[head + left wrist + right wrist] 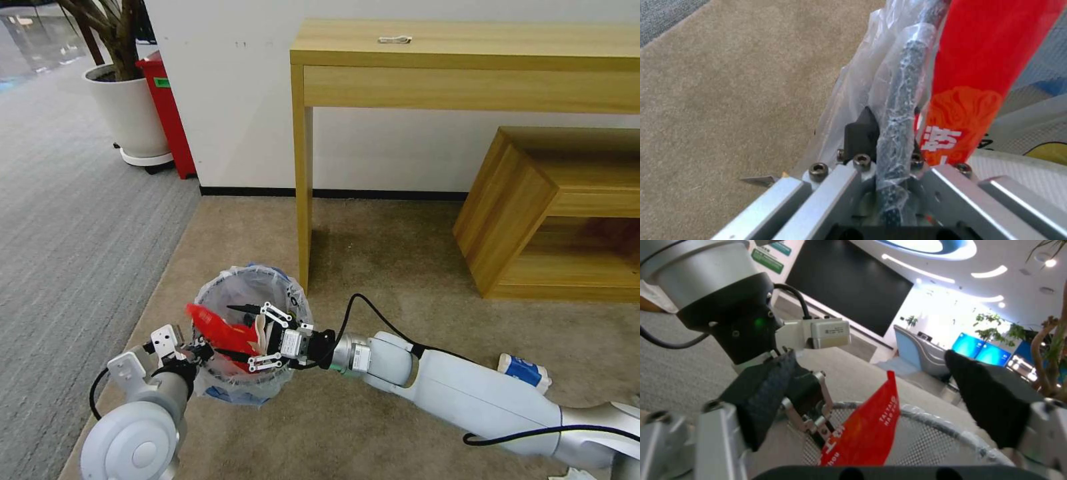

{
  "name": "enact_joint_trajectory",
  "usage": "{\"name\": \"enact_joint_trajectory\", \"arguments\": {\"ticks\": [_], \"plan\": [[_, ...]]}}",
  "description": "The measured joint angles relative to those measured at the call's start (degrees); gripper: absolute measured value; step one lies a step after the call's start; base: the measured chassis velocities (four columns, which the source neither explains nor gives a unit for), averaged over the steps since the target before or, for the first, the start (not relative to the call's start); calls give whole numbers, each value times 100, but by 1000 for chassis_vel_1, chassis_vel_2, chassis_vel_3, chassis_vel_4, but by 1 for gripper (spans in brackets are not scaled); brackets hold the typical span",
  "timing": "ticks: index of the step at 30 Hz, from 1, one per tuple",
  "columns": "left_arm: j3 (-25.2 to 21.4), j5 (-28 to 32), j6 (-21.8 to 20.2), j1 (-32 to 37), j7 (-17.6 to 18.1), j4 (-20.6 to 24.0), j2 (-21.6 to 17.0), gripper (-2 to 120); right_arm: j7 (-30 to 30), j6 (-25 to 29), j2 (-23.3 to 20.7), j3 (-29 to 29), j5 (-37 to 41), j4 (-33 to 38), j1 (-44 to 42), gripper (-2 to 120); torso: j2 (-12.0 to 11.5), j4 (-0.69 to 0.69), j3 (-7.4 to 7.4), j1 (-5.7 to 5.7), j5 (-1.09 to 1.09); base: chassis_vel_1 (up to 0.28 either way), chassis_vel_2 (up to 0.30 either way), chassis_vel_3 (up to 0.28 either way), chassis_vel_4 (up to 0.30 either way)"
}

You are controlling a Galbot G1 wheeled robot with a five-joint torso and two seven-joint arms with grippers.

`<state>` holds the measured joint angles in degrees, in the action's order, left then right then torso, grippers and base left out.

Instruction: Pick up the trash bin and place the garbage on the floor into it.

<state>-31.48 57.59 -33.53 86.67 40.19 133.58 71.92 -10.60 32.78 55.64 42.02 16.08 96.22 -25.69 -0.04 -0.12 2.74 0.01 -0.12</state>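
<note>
The trash bin (267, 287), lined with a crinkled translucent bag, is over the beige floor (400, 267) by the desk leg. My left gripper (195, 350) is shut on its near rim; the left wrist view shows the bagged mesh rim (896, 133) pinched between the fingers (860, 133). My right gripper (237, 331) reaches over the bin mouth, open, fingers (764, 396) spread wide. A red plastic wrapper (217, 325) leans inside the bin between them, untouched by either finger (867, 433). A blue-white cup (527, 370) lies on the carpet beside my right arm.
A wooden desk leg (303, 200) stands just behind the bin. A low wooden shelf (553, 213) is at the right. A potted plant (130, 113) and a red container (167, 113) stand far left by the grey ribbed carpet (67, 233).
</note>
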Motion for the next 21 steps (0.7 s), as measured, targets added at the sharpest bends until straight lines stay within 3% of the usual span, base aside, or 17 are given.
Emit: {"name": "enact_joint_trajectory", "arguments": {"ticks": [7,13,21], "plan": [[5,-4,4,6,0,0,1,0,-2,5,-42,-94,-22,6,-39,92,0,0,0,0,0,0,0,0,0],[34,-31,5,18,0,-13,34,0,-4,22,-98,-214,-30,48,-74,86,0,0,0,0,0,0,0,0,0],[-15,-34,6,24,0,-122,6,0,119,-50,-191,-491,73,201,-201,86,0,0,0,0,0,0,0,0,0]]}}
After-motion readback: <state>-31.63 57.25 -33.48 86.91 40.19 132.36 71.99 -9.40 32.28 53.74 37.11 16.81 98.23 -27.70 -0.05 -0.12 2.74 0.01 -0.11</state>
